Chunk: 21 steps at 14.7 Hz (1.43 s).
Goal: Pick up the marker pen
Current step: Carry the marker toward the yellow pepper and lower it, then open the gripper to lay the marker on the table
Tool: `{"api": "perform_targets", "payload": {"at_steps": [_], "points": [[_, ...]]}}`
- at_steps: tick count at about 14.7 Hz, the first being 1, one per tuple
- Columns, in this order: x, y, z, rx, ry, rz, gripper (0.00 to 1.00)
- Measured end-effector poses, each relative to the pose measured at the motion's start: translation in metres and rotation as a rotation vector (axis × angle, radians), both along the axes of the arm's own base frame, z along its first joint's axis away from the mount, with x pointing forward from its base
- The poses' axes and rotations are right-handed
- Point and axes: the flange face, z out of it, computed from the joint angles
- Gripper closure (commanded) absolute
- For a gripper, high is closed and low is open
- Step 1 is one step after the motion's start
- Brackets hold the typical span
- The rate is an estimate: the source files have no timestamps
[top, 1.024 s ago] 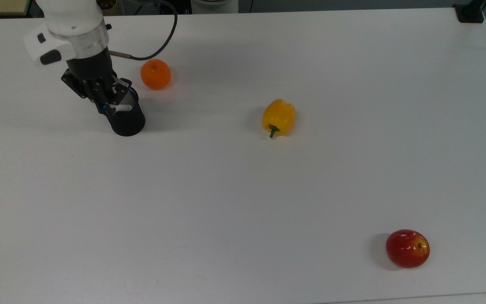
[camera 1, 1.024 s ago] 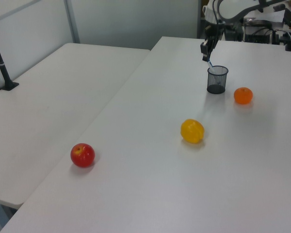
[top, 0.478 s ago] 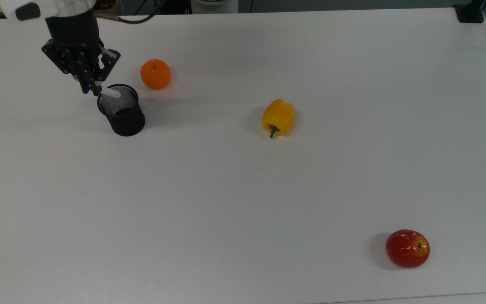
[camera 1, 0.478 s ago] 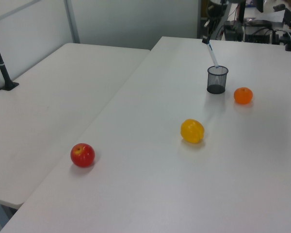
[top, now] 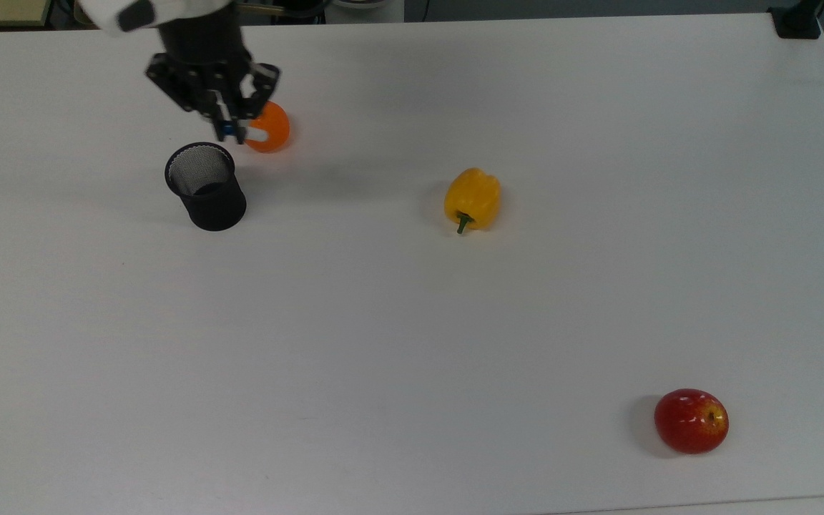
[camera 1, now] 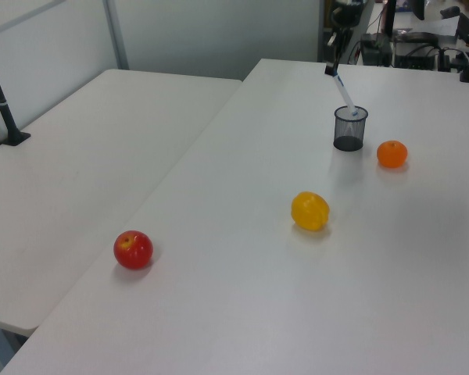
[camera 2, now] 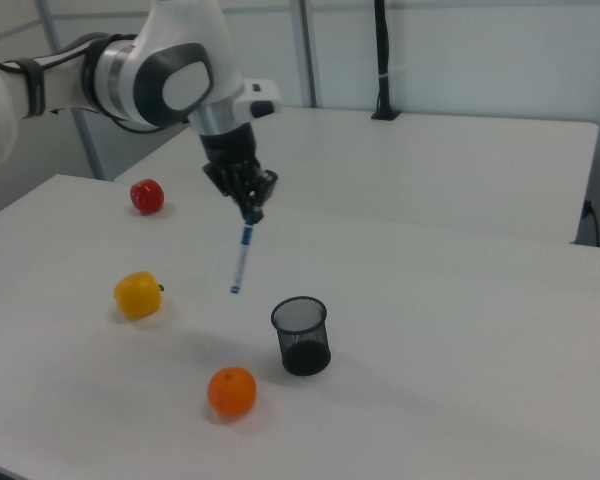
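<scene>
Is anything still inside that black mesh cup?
The black mesh cup looks empty: in the top view only its dark bottom shows. The marker pen hangs clear of it in the air, clamped in the gripper. Part of the cup's inner wall is hidden from view.

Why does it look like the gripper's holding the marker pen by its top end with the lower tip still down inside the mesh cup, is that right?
Not quite. The gripper does hold the marker pen by its top end, but the right view shows the pen hanging clear in the air, its lower tip outside the black mesh cup, not in it.
</scene>
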Motion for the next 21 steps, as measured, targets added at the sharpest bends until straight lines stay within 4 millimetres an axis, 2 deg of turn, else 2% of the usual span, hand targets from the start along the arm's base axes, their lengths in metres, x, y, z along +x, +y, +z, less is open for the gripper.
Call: {"api": "perform_targets", "payload": {"at_steps": [3, 7, 10, 17, 18, 19, 20, 21], "points": [[-0.006, 0.055, -0.008, 0.011, 0.072, 0.019, 0.87], [-0.015, 0.105, -0.023, 0.006, 0.139, 0.085, 0.87], [-0.021, 0.139, -0.049, -0.002, 0.19, 0.139, 0.87], [-0.013, 0.164, -0.11, -0.014, 0.267, 0.174, 0.85], [-0.012, 0.166, -0.114, -0.015, 0.269, 0.176, 0.81], [-0.012, 0.167, -0.116, -0.015, 0.27, 0.177, 0.68], [-0.011, 0.167, -0.116, -0.015, 0.269, 0.177, 0.5], [-0.011, 0.167, -0.115, -0.015, 0.268, 0.177, 0.21]]}}
